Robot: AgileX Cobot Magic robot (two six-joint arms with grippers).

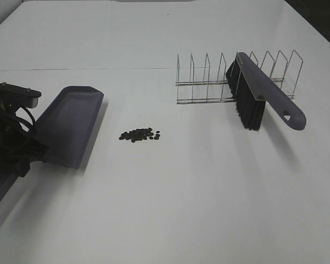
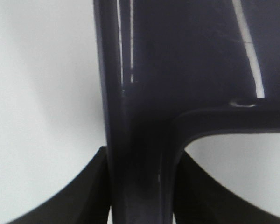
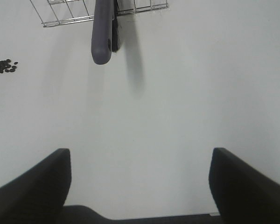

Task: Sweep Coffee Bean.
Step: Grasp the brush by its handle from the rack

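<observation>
Beans first: a small heap of tiny dark brown-black oval coffee beans [image 1: 139, 135] lies on the white surface [image 1: 181, 214], a few strays at its right end. In my high camera it sits between the dark grey-purple plastic dustpan [image 1: 71, 124] on the left and the thin silver wire rack [image 1: 206, 82] at the back right. It is nearer the dustpan but touches neither.

My left gripper [image 2: 142, 191] is clenched on the dustpan. The left wrist camera shows both black fingers [image 2: 84, 198] pressed against the sides of the handle stem where it widens into the pan. From above, the pan angles away from the arm toward the far side and throws a shadow on its right. I can't tell if its front lip touches the surface.

A grey-purple plastic hand brush with black bristles [image 1: 267, 93] sits in the wire rack. It is tilted, bristles down between the wires, and the handle end with its hang hole sticks out past the rack toward the front right.

My right gripper [image 3: 140, 186] is released, jaws wide apart, with nothing between them but bare surface. Through its wrist camera I see the brush handle and the rack ahead, well apart from the fingers [image 3: 32, 186], and the beans off at the edge. The high camera doesn't show this gripper.
</observation>
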